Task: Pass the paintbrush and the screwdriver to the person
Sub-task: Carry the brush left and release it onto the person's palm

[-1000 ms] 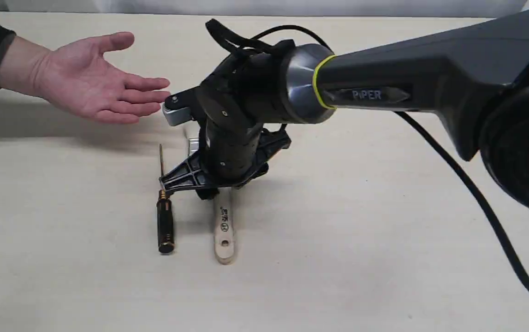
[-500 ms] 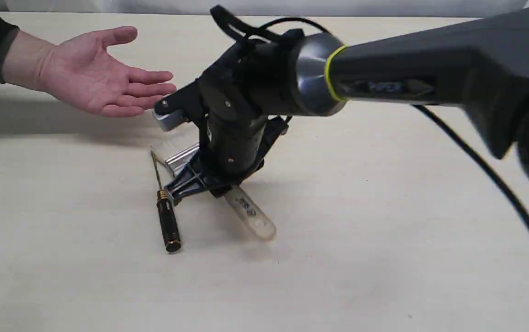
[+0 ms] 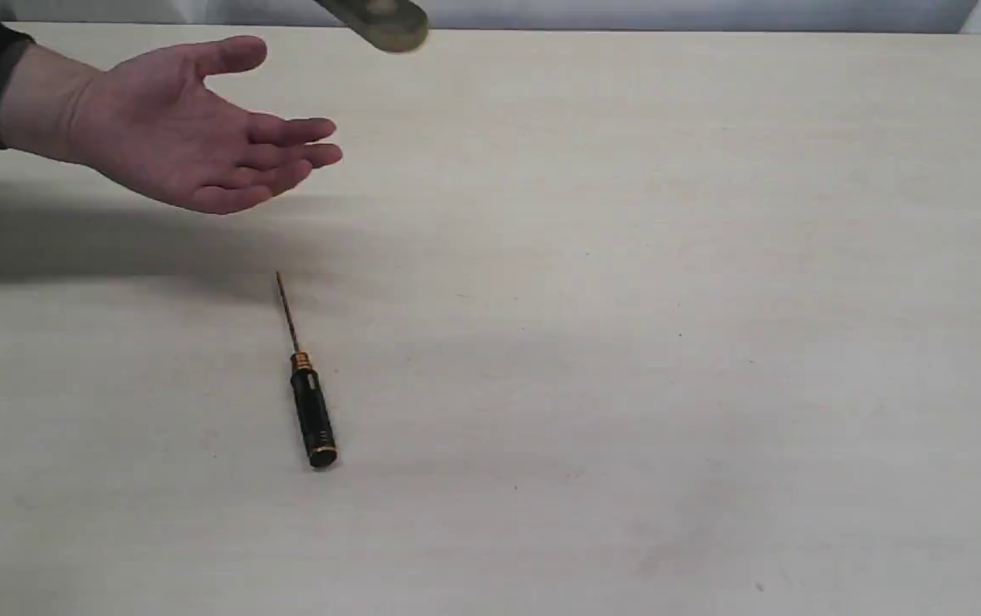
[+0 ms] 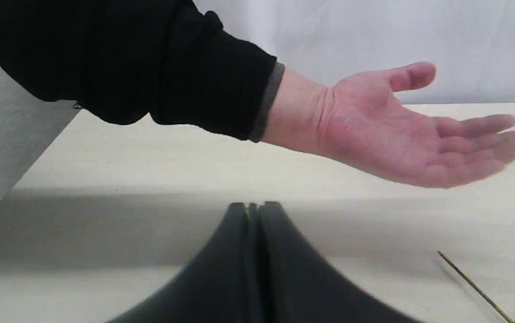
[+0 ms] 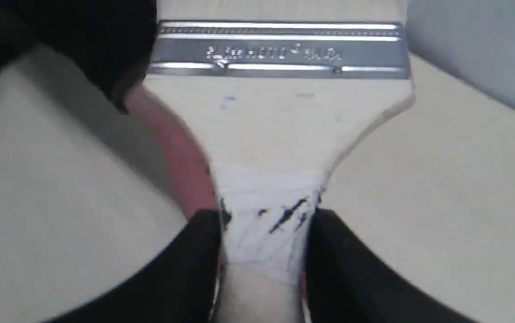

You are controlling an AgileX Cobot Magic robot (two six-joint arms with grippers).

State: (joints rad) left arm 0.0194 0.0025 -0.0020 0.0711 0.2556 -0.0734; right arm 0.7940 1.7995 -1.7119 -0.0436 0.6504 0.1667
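We see a pale beige desk (image 3: pixel 712 385). The screwdriver (image 3: pixel 310 411) lies flat on it, black handle nearest us, shaft pointing away.

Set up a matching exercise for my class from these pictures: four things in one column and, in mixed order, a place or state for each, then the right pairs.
Things
1. paintbrush
2. screwdriver
3. hand
4. left pincer

Places and states
A. shut, holding nothing
B. lying flat on the table
C. gripped by its handle in the right pincer
D. open, palm up, raised above the table

Pairs: 1-C, 2-B, 3-D, 4-A
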